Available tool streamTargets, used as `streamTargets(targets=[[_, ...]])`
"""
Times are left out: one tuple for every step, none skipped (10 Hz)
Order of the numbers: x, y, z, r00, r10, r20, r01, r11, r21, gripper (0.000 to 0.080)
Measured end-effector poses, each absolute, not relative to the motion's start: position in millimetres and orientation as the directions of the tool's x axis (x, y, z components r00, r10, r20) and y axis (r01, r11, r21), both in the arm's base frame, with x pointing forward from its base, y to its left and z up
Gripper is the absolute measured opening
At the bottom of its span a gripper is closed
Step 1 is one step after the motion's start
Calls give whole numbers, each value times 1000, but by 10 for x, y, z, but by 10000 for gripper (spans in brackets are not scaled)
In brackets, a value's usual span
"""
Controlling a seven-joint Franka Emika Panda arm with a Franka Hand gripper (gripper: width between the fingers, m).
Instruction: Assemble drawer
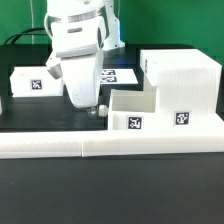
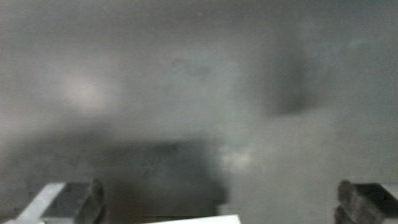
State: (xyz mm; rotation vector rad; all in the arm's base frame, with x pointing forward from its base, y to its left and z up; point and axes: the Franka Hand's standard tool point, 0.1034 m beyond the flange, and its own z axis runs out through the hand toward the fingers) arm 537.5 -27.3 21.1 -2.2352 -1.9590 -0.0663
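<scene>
Evidently neither tray is sitting fully in the housing [image 1: 182, 82] yet: near tray [image 1: 131, 113] partway in, just beside the tool [image 1: 97, 108], far tray [image 1: 35, 82] well apart. Tool is hanging released, grasping nothing; near tray's insertion is looking under way, far tray's pending.

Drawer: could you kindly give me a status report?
Claw open, low beside near tray. That tray partway into housing; second tray apart, exterior view's left. Path looks clear.

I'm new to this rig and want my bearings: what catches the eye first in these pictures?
The white robot arm fills the middle of the exterior view, and its gripper hangs low over the table beside a small open-top tray. At the exterior view's right stands the large boxy housing. A second tray sits at its left, behind the long white rail. The wrist view is blurred.
</scene>
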Motion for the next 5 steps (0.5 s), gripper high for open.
streamTargets(targets=[[5397,-266,209,154,978,141,985,-142,-98,649],[5415,-258,207,179,974,139,981,-166,-95,649],[5424,-256,204,194,971,138,979,-183,-88,649],[5421,-266,201,195,971,138,979,-184,-89,649],[5421,-267,201,195,971,138,979,-184,-89,649]])
